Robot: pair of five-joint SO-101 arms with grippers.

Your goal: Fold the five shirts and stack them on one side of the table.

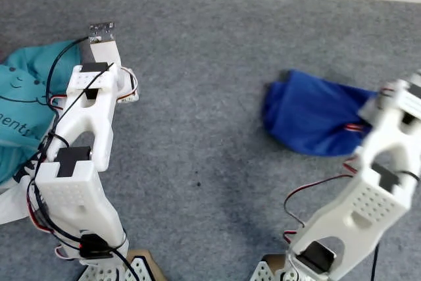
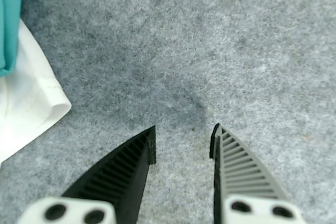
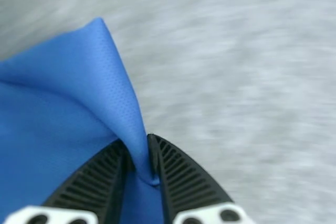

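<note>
Right gripper (image 3: pixel 139 148) clenched on a raised ridge of the blue shirt (image 1: pixel 309 120), at that shirt's edge, over the right part of the grey bench (image 1: pixel 197 83). Blue shirt crumpled, unfolded. Left gripper (image 2: pixel 184 129) released, jaws apart above bare bench, grasping nothing. Teal shirt (image 1: pixel 20 97) bunched at the bench's left edge beside the left arm, touching a white shirt (image 2: pixel 26 98); both well apart from the blue one.

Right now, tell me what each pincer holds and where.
The right pincer grips the blue shirt by a fold at its edge; the left pincer holds nothing.
</note>
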